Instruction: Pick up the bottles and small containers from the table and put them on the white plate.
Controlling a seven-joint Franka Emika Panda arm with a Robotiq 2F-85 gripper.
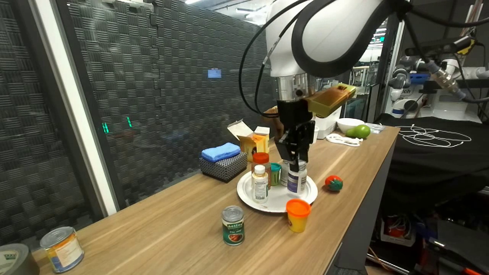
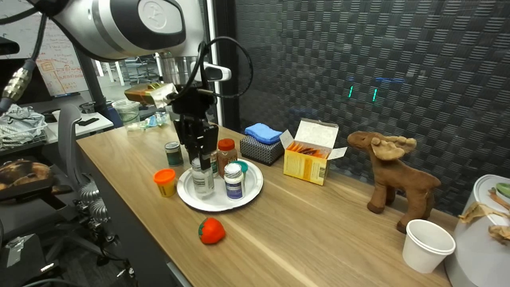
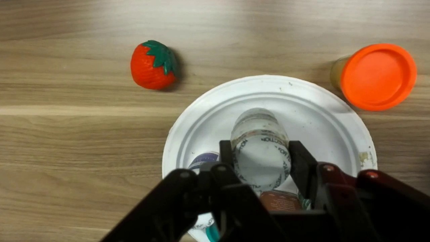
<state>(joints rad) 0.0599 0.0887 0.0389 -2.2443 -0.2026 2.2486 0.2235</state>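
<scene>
Dark textured panels (image 1: 164, 76) and a wooden bench (image 1: 160, 229) are shown in an exterior view. On or just over one white plate (image 1: 277, 200), a white bottle (image 1: 297, 183) is held upright by the fingers (image 1: 294, 165). On the plate are counted a second white bottle (image 1: 260, 187), one red-lidded spice bottle (image 1: 260, 157) and one teal-lidded tub (image 1: 275, 176). Off the plate are one orange-lidded tub (image 1: 297, 219), one green tin (image 1: 233, 229) and one tan-labelled tin (image 1: 64, 252).

In an exterior view, a third white bottle (image 2: 234, 185) is seen close beside the held one, and one strawberry (image 2: 212, 231) on the bench.

In the wrist view, the fingers are parted by just the held bottle's width. Release is probably due: its base should be settled flat, then the fingers opened slightly and raised straight, lest the third bottle be tipped.
</scene>
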